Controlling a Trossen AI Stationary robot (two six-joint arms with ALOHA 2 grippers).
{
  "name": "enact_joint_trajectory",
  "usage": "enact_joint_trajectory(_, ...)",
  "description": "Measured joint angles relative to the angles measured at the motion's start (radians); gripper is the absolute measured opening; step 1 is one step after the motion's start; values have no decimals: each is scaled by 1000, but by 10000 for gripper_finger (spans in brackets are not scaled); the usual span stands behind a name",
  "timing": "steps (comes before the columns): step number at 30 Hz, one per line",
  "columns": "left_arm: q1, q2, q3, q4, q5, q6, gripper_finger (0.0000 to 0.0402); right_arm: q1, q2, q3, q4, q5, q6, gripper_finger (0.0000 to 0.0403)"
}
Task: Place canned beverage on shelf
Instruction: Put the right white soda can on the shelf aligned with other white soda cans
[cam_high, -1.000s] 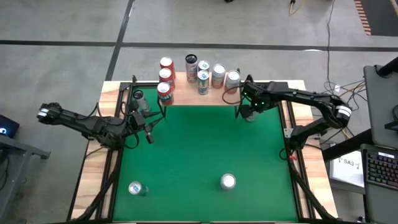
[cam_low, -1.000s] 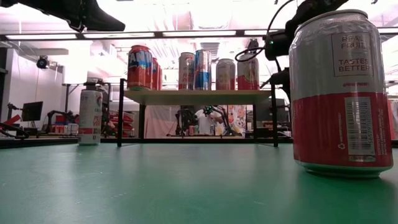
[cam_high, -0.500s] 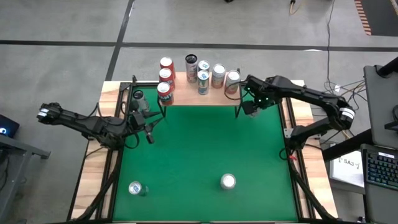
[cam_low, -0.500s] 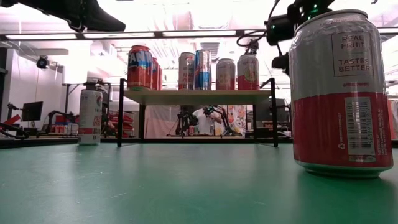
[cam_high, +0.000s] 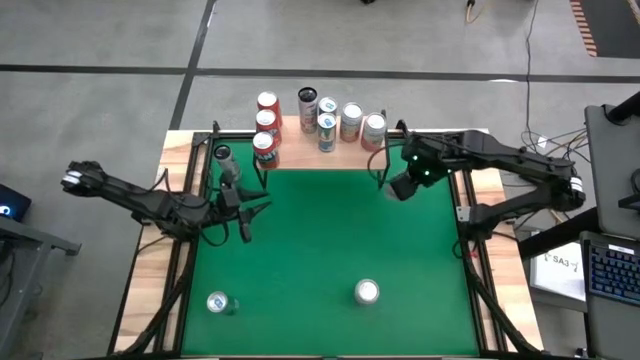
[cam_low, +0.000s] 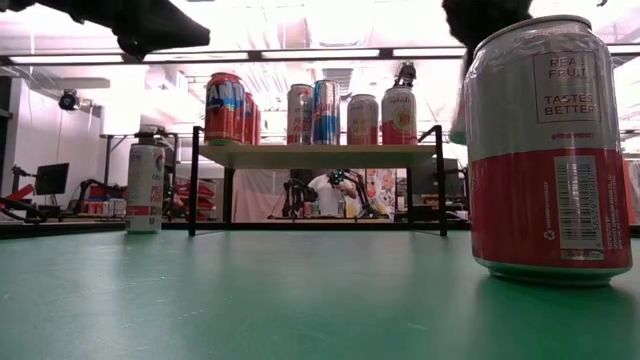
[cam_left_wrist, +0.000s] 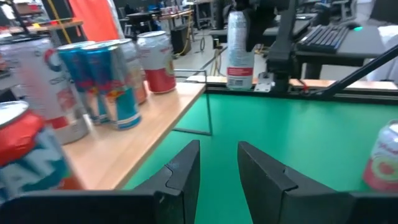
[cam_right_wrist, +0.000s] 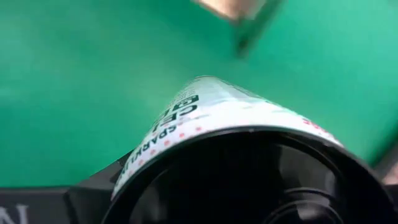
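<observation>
While the left gripper (cam_high: 243, 215) is hanging empty over the green table (cam_high: 320, 250), its fingers (cam_left_wrist: 186, 171) standing narrowly parted near the shelf's left end, the carrying step is going on at the other side.

Going from left to right in the high view: a slim grey can (cam_high: 222, 155) is standing on the table just beside the shelf's left legs. The shelf (cam_high: 345, 150) is sitting against the table's far edge and is already bearing eight cans (cam_high: 320, 118), three red ones in a file at its left end and five more toward its right. Two further cans are waiting near the front edge, a pale one (cam_high: 217, 301) at the left and a red-and-white one (cam_high: 367, 291) toward the middle.

The right gripper (cam_high: 400, 185) is holding a white sparkling-drink can (cam_right_wrist: 211, 118), which is filling its wrist view with green table behind it. It is hanging just in front of the shelf's right end, beside the black front leg (cam_low: 440, 180), apparently off the table.

By my judgement the placing is not yet done. The next move is calling for a careful advance over the middle of the green table, toward the left gripper.
</observation>
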Motion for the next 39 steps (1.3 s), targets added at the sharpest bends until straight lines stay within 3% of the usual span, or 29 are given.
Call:
enact_joint_trajectory(10,-62,229,0,257,-3,15,91,178,192,141,307,1,-120,237)
enact_joint_trajectory(19,-74,354,0,394,-5,34,104,212,468,349,332,1,-283,237)
enact_joint_trajectory(23,-74,373,2,399,-10,36,146,221,571,441,331,1,-332,237)
enact_joint_trajectory(30,-73,443,15,398,-190,31,273,238,709,619,319,0,-399,237)
enact_joint_trajectory(33,-73,477,17,395,-201,39,316,244,743,681,317,1,-424,237)
enact_joint_trajectory(39,-72,524,17,394,-225,6,346,244,786,758,308,1,-446,237)
